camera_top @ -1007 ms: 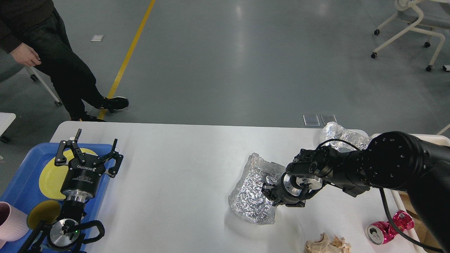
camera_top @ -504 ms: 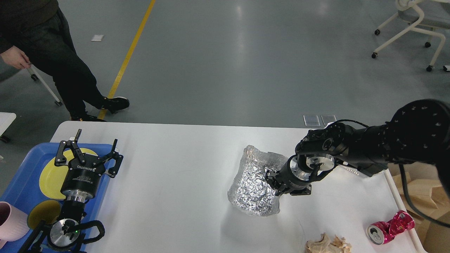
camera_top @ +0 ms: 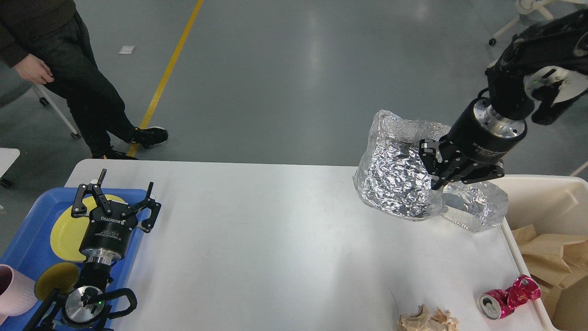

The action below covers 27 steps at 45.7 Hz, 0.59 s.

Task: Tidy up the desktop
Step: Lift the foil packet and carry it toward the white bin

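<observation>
The step in hand looks like carrying trash to the bin (camera_top: 551,193) off the white bench's (camera_top: 275,248) right edge. The right end effector (camera_top: 438,181) is clamped on a crumpled foil bag (camera_top: 395,179), raised over the far right corner. Next: release above the bin. The left end effector (camera_top: 115,195) hovers spread wide and empty above the blue tray (camera_top: 27,239) at the left edge.

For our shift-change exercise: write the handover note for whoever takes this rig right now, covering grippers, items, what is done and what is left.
Right gripper: shut on the foil bag, held above the desktop near the bin.
Left gripper: open, empty, over the tray.
On the desktop: second foil piece, crushed can, crumpled paper.
Done: brown paper in bin.
Left: bin the bag, then the other three.
</observation>
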### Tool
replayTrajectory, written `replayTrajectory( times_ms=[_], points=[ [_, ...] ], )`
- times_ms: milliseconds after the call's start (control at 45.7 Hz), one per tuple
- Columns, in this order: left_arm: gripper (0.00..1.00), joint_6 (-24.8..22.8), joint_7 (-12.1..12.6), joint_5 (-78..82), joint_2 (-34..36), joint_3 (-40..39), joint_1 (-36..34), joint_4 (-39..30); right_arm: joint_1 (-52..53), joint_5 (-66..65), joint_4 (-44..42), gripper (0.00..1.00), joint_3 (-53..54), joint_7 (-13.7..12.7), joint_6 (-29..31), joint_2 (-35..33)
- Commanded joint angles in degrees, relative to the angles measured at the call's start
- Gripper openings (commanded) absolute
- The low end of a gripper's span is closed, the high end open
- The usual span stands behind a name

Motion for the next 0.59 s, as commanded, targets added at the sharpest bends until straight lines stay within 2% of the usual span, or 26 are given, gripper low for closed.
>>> replayTrajectory(
  times_ms=[0,109,328,438,569],
  points=[
    [0.96,0.0,0.0,0.0,0.0,0.0,0.0,0.1,7.1,-0.2,4.1,0.00,-5.8,5.0,0.7,-0.1],
    [0.96,0.0,0.0,0.0,0.0,0.0,0.0,0.0,7.3,-0.4,4.1,0.00,-8.6,6.5,1.0,-0.2],
    [0.96,0.0,-0.1,0.0,0.0,0.0,0.1,0.0,5.9,-1.2,3.3,0.00,-10.7,6.1,0.7,-3.6],
    [0.96,0.0,-0.1,0.0,0.0,0.0,0.1,0.0,2.7,-4.4,-1.0,0.00,-14.1,6.1,0.1,-8.3],
    [0.96,0.0,-0.1,0.0,0.0,0.0,0.1,0.1,-4.5,-6.4,-10.0,0.00,-14.5,5.9,0.0,-17.3]
  ],
)
